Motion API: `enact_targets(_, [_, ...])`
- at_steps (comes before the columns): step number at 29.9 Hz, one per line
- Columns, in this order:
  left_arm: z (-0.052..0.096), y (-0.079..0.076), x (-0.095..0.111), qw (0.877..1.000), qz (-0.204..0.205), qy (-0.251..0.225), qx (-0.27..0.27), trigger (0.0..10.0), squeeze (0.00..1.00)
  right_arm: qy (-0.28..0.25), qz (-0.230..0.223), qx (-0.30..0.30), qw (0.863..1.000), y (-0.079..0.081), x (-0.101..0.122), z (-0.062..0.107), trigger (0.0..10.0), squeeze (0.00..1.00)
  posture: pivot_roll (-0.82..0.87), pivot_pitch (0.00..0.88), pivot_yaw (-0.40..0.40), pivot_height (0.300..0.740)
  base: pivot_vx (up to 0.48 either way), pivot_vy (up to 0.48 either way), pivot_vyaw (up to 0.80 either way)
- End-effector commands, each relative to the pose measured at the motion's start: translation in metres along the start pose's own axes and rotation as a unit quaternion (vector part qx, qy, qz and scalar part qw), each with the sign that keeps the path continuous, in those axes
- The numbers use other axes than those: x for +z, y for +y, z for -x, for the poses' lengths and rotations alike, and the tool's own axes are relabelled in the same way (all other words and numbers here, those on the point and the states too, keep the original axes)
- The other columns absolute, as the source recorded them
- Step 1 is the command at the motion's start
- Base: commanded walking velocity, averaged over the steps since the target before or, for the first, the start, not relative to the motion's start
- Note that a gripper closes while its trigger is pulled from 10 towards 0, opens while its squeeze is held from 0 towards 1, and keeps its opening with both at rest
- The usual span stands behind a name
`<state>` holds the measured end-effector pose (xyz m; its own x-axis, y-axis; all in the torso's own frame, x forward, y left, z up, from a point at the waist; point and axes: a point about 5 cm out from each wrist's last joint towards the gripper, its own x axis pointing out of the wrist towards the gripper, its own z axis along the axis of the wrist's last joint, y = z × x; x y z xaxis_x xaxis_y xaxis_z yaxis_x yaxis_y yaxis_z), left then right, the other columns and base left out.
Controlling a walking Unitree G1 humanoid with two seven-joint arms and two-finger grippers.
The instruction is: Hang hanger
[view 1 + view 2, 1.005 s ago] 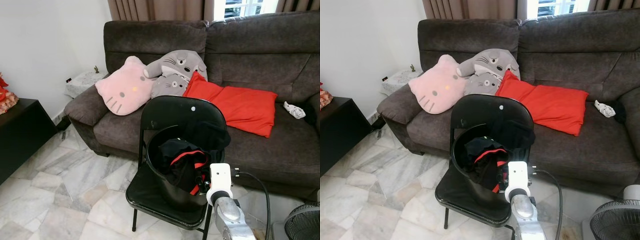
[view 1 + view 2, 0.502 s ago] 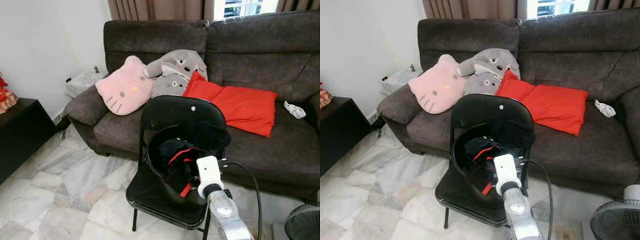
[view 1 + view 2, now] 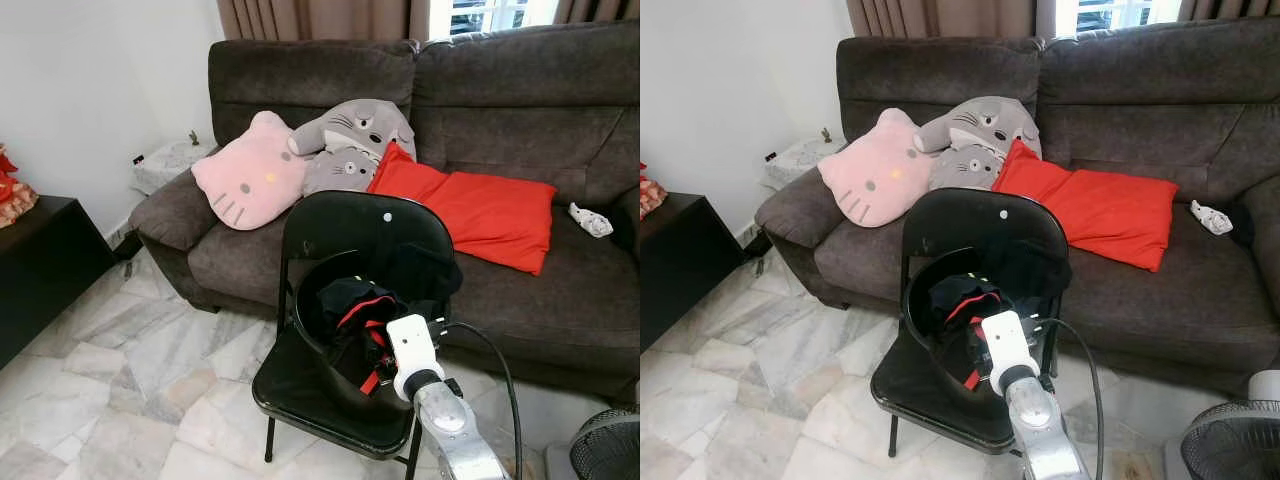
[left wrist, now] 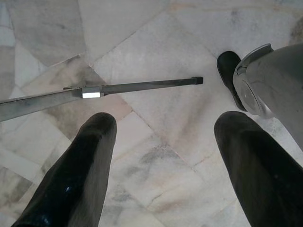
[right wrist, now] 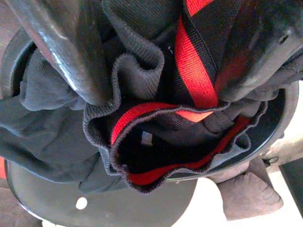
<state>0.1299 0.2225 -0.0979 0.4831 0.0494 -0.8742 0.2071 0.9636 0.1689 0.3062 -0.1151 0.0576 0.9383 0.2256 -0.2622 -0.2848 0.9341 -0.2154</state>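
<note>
Left eye view looks down on a black folding chair (image 3: 340, 380) standing on a pale marble floor (image 3: 130, 400) in front of a dark brown sofa (image 3: 520, 120). On the chair seat sits a black bucket (image 3: 315, 345), tipped toward the viewer, stuffed with a black garment with red stripes (image 3: 350, 310). No hanger can be made out among the cloth. The robot's right arm reaches up from the lower edge, and its right hand (image 5: 156, 90) is pushed into the mouth of the bucket. Right wrist view sits close over the clothing: its two black fingers (image 5: 61, 52) press into the folds either side of a ribbed collar edged in red, spread apart with cloth bunched between them, not clamped together.

On the sofa lie a pink cat-face cushion (image 3: 250, 175), a grey plush cushion (image 3: 355, 140) and a red pillow (image 3: 470, 210). A black cabinet (image 3: 40, 260) stands to the robot's left.

Left wrist view shows the left hand (image 4: 163, 156) hanging over the marble floor, fingers wide apart, holding nothing.
</note>
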Motion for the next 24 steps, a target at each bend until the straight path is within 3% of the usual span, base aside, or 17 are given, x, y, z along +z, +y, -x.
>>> enact_targets(1, [0.001, 0.007, -0.005, 1.0, -0.001, 0.013, 0.005, 10.0, 0.0, -0.005, 0.002, -0.007, 1.0, 0.002, 0.004, 0.001, 10.0, 0.0, -0.09, 0.0, 0.172, 0.74, 0.0, 0.0, 0.0])
enact_targets(8, [0.001, 0.007, -0.004, 1.0, -0.003, 0.014, 0.004, 10.0, 0.0, 0.008, -0.046, -0.078, 0.996, -0.013, -0.002, 0.005, 10.0, 0.0, -0.09, 0.0, 0.177, 0.74, 0.0, 0.0, 0.0])
enact_targets(24, [0.001, 0.008, -0.004, 1.0, -0.009, 0.015, 0.005, 10.0, 0.0, 0.018, -0.101, -0.086, 0.991, -0.016, -0.003, -0.001, 10.0, 0.0, -0.09, 0.0, 0.182, 0.74, 0.0, 0.0, 0.0])
